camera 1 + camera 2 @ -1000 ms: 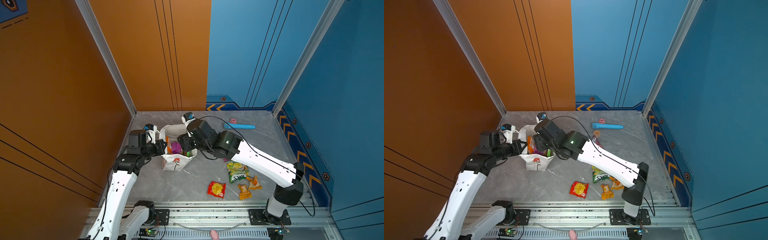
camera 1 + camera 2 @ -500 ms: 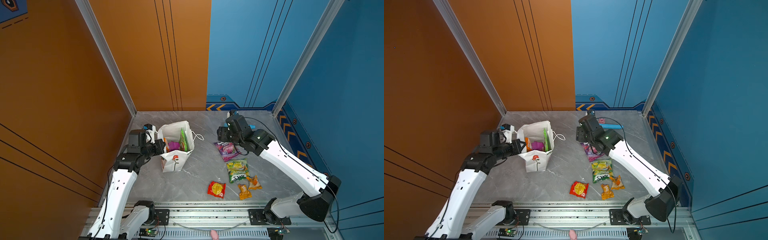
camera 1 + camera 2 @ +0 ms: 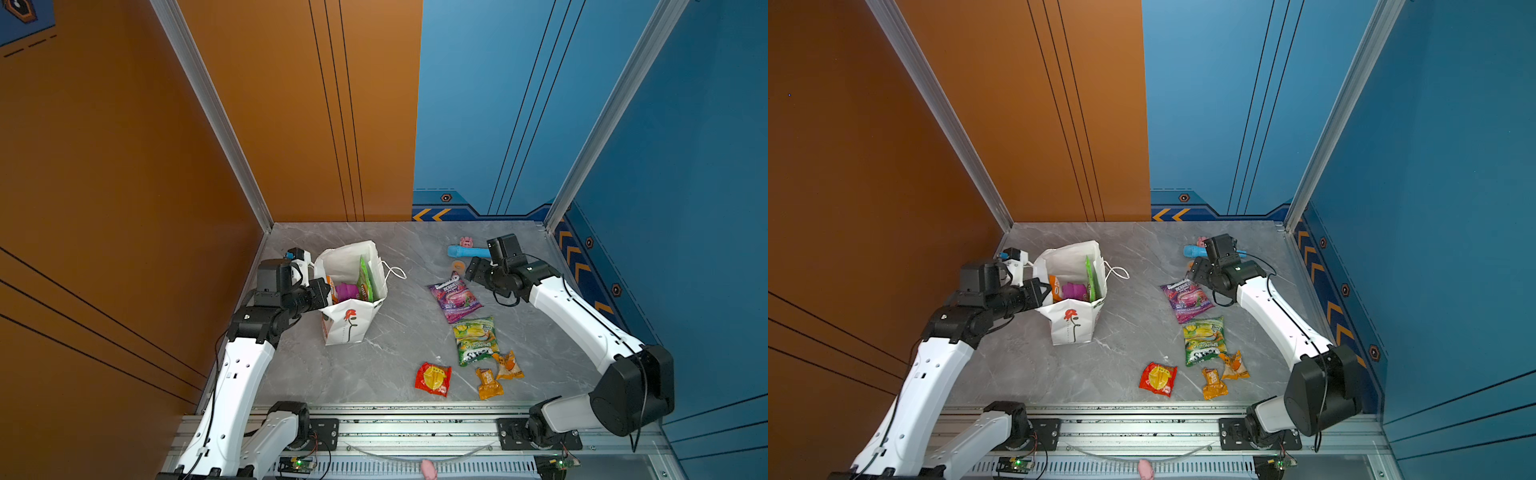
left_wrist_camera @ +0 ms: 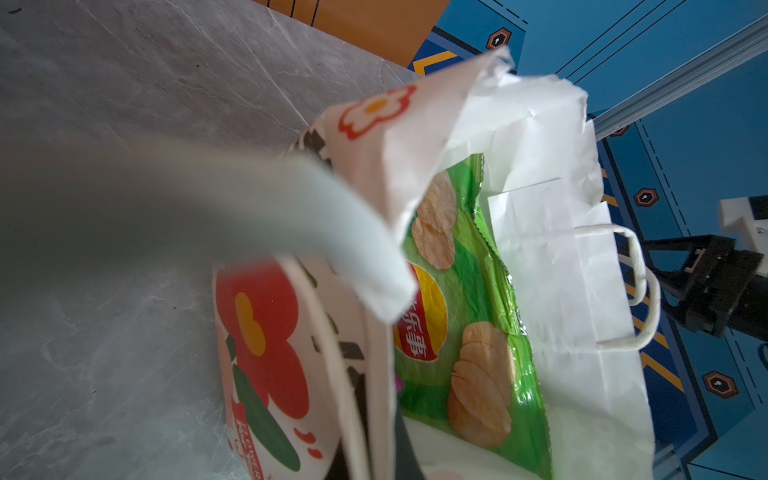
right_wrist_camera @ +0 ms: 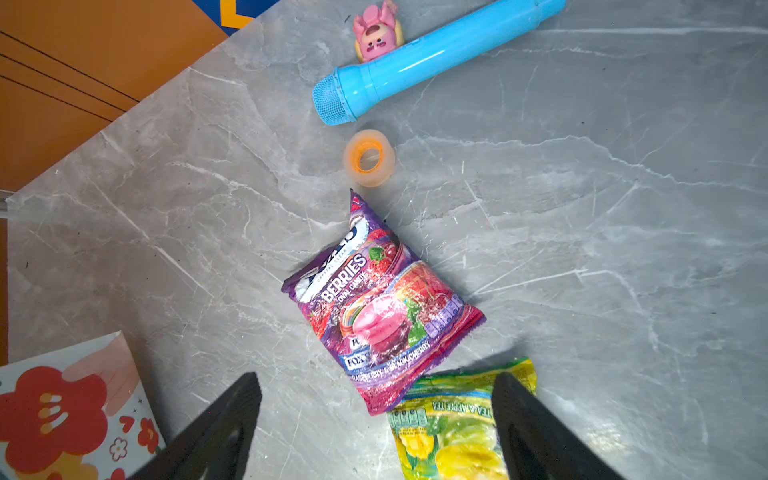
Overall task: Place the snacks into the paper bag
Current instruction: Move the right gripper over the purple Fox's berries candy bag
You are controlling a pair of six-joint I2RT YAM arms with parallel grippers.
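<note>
In both top views the left gripper (image 3: pixel 322 291) is pinching the paper bag (image 3: pixel 353 328) rim, and the right gripper (image 3: pixel 473 270) is hovering wide open over the purple candy bag (image 3: pixel 455 297), which is lying on the surface (image 3: pixel 395 365). In the left wrist view the green chips bag (image 4: pixel 465 316) is sitting inside. In the right wrist view the green candy bag (image 5: pixel 453 432) is touching the purple one, so a grab is risking snagging both.

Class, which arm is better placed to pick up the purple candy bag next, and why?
Right. The right gripper hangs open and empty close to the purple candy bag; the left gripper is shut on the rim of the paper bag.
</note>
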